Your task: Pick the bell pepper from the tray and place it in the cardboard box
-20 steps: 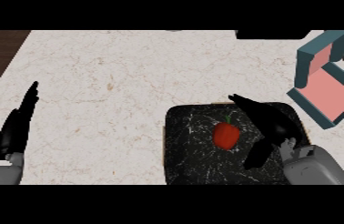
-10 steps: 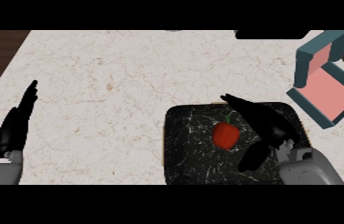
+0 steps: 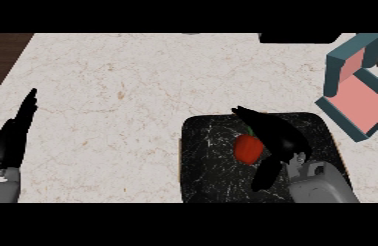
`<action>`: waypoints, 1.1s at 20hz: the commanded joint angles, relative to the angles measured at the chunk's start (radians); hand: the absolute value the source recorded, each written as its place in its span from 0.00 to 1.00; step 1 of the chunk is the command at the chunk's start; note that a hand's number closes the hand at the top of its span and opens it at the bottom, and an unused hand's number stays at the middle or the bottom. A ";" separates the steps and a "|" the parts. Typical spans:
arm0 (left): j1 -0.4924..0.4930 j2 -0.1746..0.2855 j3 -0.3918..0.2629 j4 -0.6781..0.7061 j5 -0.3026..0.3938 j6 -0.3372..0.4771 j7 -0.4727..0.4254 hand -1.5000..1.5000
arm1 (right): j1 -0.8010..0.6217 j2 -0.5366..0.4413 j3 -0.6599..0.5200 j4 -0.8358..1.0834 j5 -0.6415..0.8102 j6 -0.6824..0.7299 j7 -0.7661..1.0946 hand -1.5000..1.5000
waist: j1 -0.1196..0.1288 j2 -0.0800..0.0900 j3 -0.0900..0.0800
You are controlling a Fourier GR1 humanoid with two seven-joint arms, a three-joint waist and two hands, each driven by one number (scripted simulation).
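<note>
Bell pepper [image 3: 249, 148] sits where it was a second ago, a little left of the middle of the dark tray [image 3: 210, 176], red and untouched by any lift. What has changed is the right hand [image 3: 279, 138]: over the last second it has slid toward 9 o'clock across the tray, so that it now lies right against the pepper's 3 o'clock side and partly over its top. Its fingers [image 3: 245, 114] reach out toward 11 o'clock past the pepper and the thumb trails toward 6 o'clock. The hand is spread wide, with the pepper in the span between thumb and fingers, and it has hold of nothing yet. That suggests the reach is about finished and the closing of the hand is the next step; the pick itself is not done. The box [image 3: 341, 61] waits at about 1 o'clock from the tray, near its corner, so the carry should be short once the pepper is up. The left hand [image 3: 18, 136] rests open at the view's 9 o'clock edge, fingers up, on the pale counter [image 3: 133, 80].
</note>
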 commanded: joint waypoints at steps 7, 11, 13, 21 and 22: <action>0.045 -0.064 0.000 -0.081 -0.041 -0.005 0.022 0.50 | 0.009 0.096 0.011 0.107 0.134 -0.023 0.038 0.00 | 0.001 0.000 0.000; 0.035 -0.053 -0.007 -0.083 -0.071 0.006 0.036 0.50 | -0.049 0.058 0.045 0.169 0.271 -0.164 -0.073 1.00 | 0.005 0.000 0.001; 0.003 -0.028 0.046 0.014 -0.014 -0.042 -0.027 0.50 | -0.033 0.035 0.033 0.291 0.328 -0.305 -0.205 1.00 | 0.004 0.003 0.000; -0.007 -0.030 0.043 -0.001 -0.055 -0.026 0.015 0.50 | 0.021 -0.165 -0.092 0.119 0.346 -0.307 -0.294 1.00 | -0.013 -0.002 0.001; -0.033 -0.058 0.041 0.035 -0.063 0.009 0.016 0.50 | 0.063 -0.261 -0.161 0.132 0.309 -0.334 -0.388 1.00 | -0.042 0.001 0.002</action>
